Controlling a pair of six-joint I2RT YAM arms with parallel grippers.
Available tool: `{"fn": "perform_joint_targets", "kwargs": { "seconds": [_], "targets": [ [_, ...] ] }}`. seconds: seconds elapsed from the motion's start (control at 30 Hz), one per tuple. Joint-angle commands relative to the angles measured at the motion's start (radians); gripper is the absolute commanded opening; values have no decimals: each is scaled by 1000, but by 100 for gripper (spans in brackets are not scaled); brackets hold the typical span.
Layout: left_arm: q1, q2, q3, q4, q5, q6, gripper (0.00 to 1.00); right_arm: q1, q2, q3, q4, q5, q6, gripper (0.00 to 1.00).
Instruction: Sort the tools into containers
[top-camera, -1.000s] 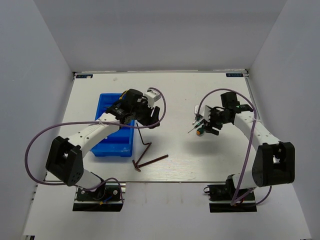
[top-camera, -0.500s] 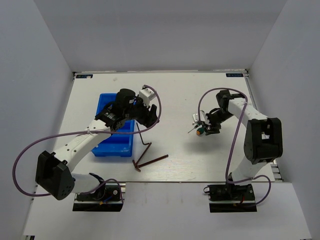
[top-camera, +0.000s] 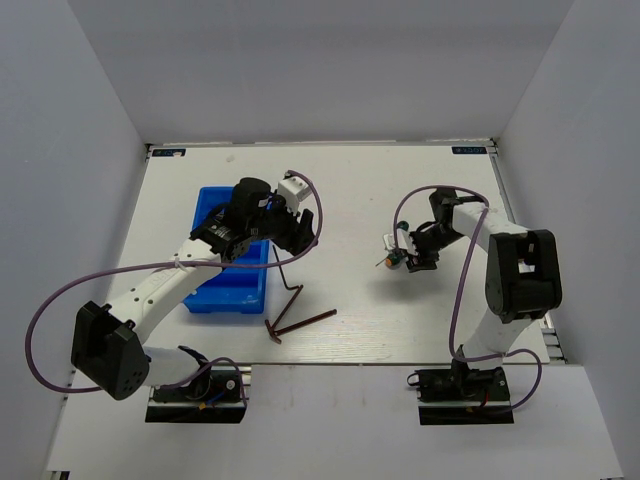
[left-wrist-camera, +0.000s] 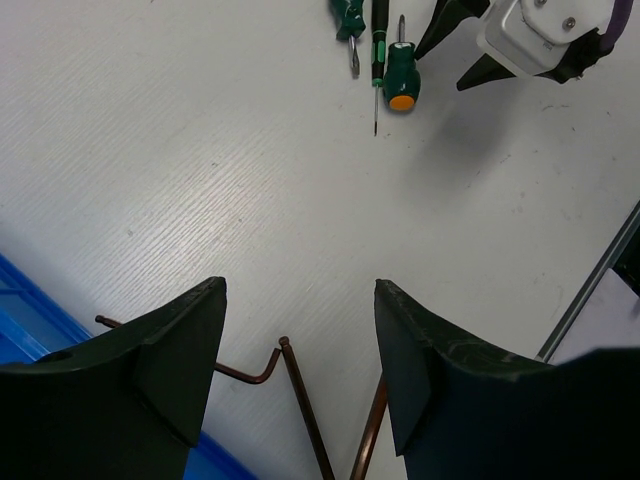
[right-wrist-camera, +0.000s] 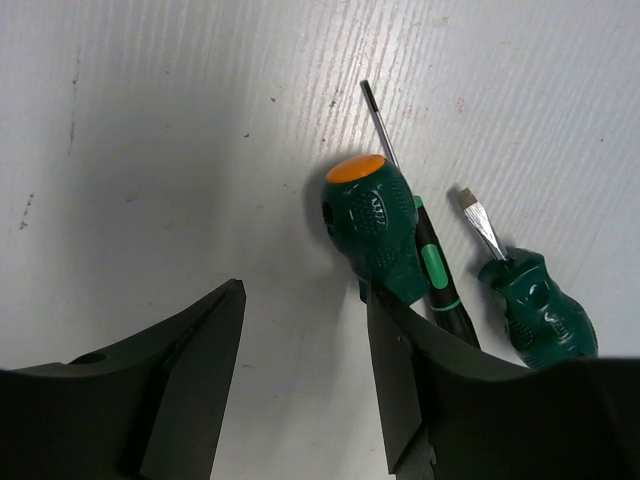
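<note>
The left gripper (left-wrist-camera: 300, 300) hovers over the white table (left-wrist-camera: 200, 150), its jaws apart and holding nothing. Directly beneath it, showing between its fingers, lie brown hex keys (left-wrist-camera: 305, 410), crossing one another. The blue bin (left-wrist-camera: 25, 310) sits just beside its left finger. Well ahead of it, three green screwdrivers (left-wrist-camera: 380, 50) lie side by side. The right gripper (right-wrist-camera: 305, 295) is low at those tools, jaws apart and empty. The orange-capped screwdriver (right-wrist-camera: 372, 225) lies at one fingertip, with the slim one (right-wrist-camera: 437, 275) and the flat-bladed one (right-wrist-camera: 535, 310) beyond, outside the jaws
</note>
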Motion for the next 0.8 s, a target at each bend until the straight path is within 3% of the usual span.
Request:
{"fn": "perform_joint_targets", "kwargs": {
  "seconds": [0.0,0.47,0.77],
  "targets": [
    [2,-21,-9,5,-5,9,71,0,9,-5,36,-4,2,58],
    [2,-21,-9,5,-5,0,71,0,-43,-12,89,-140,19,58],
    [2,-21,-9,5,-5,0,71,8,13,-1,76,-90,-61,58]
  ]
}}
